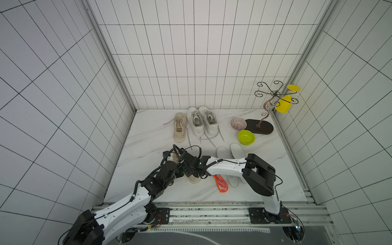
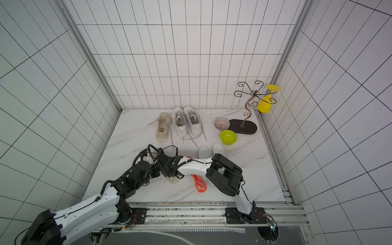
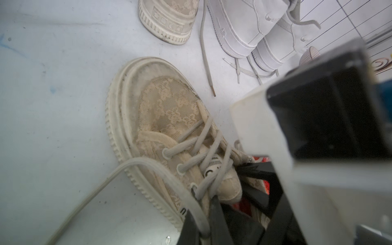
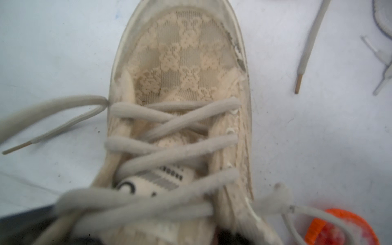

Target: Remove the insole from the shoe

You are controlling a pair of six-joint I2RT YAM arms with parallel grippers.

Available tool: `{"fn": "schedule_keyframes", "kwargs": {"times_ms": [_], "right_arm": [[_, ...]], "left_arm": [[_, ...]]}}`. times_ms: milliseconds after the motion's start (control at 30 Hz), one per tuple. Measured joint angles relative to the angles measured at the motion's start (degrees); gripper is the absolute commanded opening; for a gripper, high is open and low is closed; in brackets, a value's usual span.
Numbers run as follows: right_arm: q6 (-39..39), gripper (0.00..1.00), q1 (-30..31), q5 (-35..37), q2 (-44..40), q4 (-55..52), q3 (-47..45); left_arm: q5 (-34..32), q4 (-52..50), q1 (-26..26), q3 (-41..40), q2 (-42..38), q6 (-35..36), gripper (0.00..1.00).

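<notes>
Taking the far wall as twelve, the shoe [image 1: 192, 178] is sitting upright on the table [image 1: 148, 148] at about eight o'clock from its middle, its toe pointing toward eleven. Both arms are leaning in over it, so most of it is hidden in both top views.

The left gripper [image 1: 180, 172] is reaching in from seven o'clock and is clenched tight at the shoe's collar. Whether it is pinching anything there I cannot tell. The right gripper [image 1: 189, 168] is reaching across from three o'clock and has its fingers down inside the laced opening. Its jaws are not showing clearly, but they are partly open; I cannot tell if they are closing.

Another insole [image 1: 221, 184], orange, is lying flat on the table just beside the shoe at its four o'clock, outside it, with the right forearm crossing over its far part. A loose lace [image 4: 63, 104] is trailing off the shoe onto the table.

Two white insoles [image 1: 236, 151] are lying at three o'clock. A second shoe [image 1: 179, 127] and a pair of sneakers [image 1: 203, 121] are standing at twelve, and a green bowl [image 1: 246, 137] at two.
</notes>
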Motion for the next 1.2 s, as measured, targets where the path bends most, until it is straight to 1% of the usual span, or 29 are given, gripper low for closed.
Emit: {"fn": "schedule_keyframes", "kwargs": {"times_ms": [67,133,167,200,500,800,967,1067,1200], "right_arm": [[-0.02,0.18,-0.09,0.11,-0.83,1.29,-0.79],[0.15,0.06,-0.31,-0.31,-1.60,3.26,-2.19],[0.17,0.02,-0.35,-0.48,-1.99,4.37,-2.99],[0.15,0.00,-0.39,-0.52,-2.58,5.79,-4.11],[-1.36,0.00,-0.50,-0.72,-12.44,14.80,-15.50],[-4.94,0.00,-0.11,-5.64,-18.88,24.55,-24.30],[-8.33,0.00,1.51,-6.88,-22.12,29.64,-27.89],[-9.97,0.00,2.14,-6.82,-23.96,32.57,-29.99],[-11.19,0.00,2.14,-6.67,-26.14,34.97,-32.39]], "left_arm": [[-0.02,0.02,0.00,0.00,-0.07,0.00,0.00],[-0.07,0.00,0.00,0.00,-0.09,0.00,0.00],[-0.15,0.00,-0.02,0.00,-0.09,-0.02,0.00],[-0.22,-0.02,-0.11,0.00,-0.09,-0.07,0.00],[0.46,0.09,-1.18,0.02,-0.81,-1.73,0.00],[0.37,-0.17,-0.61,0.61,-0.35,-1.86,0.00],[2.69,-0.66,3.08,1.53,0.09,-1.29,0.00],[5.46,-0.94,5.49,2.51,1.31,-0.66,0.00],[8.20,-0.98,6.88,4.04,3.21,0.70,0.00]]}}
